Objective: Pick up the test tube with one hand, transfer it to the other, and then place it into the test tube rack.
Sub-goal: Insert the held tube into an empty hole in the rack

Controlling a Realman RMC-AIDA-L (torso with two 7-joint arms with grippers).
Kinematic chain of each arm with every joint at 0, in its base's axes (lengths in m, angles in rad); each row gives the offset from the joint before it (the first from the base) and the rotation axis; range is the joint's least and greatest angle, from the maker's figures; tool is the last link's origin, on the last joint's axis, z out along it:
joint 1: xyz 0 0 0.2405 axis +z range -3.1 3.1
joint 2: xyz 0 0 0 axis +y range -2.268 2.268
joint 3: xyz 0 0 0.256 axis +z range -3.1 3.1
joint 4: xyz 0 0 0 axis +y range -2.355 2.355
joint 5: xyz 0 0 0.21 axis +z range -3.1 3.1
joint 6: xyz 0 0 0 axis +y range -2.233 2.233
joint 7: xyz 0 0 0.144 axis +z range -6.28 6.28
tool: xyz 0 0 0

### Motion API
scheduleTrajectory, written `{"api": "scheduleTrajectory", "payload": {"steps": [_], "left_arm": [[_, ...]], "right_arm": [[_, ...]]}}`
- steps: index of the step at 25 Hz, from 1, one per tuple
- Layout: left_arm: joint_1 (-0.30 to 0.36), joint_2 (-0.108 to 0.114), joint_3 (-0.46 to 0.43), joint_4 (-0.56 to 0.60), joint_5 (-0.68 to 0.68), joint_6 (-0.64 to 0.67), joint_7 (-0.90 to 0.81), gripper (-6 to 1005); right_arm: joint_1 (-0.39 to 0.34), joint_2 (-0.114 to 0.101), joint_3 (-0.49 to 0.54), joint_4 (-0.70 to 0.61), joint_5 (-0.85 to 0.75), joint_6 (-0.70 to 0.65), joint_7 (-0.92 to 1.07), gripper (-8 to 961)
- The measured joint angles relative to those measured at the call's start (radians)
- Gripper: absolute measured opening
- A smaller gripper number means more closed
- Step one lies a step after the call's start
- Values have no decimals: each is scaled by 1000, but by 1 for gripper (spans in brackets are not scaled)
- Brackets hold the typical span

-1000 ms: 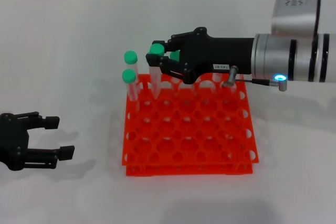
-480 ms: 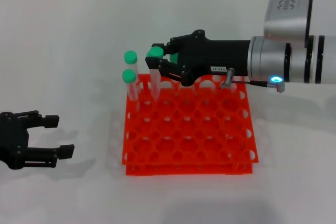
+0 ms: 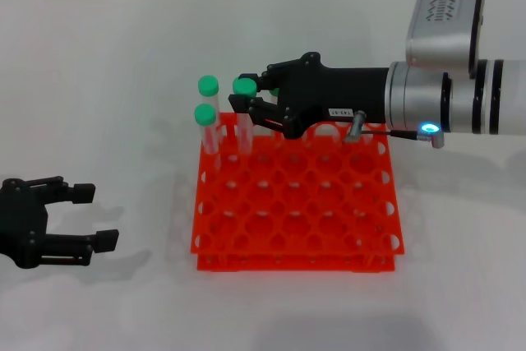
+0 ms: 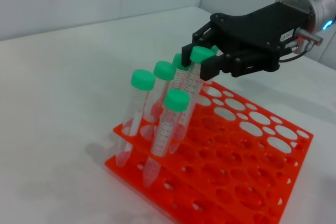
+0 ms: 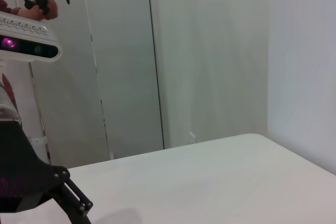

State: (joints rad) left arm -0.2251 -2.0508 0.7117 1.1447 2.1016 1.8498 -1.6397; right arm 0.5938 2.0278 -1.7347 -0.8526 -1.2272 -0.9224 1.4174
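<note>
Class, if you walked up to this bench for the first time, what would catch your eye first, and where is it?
First, the bright orange-red test tube rack at the table's centre, with green-capped tubes standing at its far left corner. Next, the right tool, reaching in from the right, closed on the test tube just above the rack's second row from the back. The left tool hovers open above the table's near left.

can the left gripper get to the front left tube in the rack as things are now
Probably yes. The left gripper hovers open above the table, off the rack's left side, with nothing between it and that tube. The right gripper holds another tube beside it.
</note>
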Motion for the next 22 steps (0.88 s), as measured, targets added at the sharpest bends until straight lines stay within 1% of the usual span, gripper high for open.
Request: {"api": "scheduleTrajectory", "payload": {"steps": [22], "left_arm": [[-2,0,0,-10,3,0,8,881]], "right_arm": [[0,0,-22,0,0,2,6,265]]}}
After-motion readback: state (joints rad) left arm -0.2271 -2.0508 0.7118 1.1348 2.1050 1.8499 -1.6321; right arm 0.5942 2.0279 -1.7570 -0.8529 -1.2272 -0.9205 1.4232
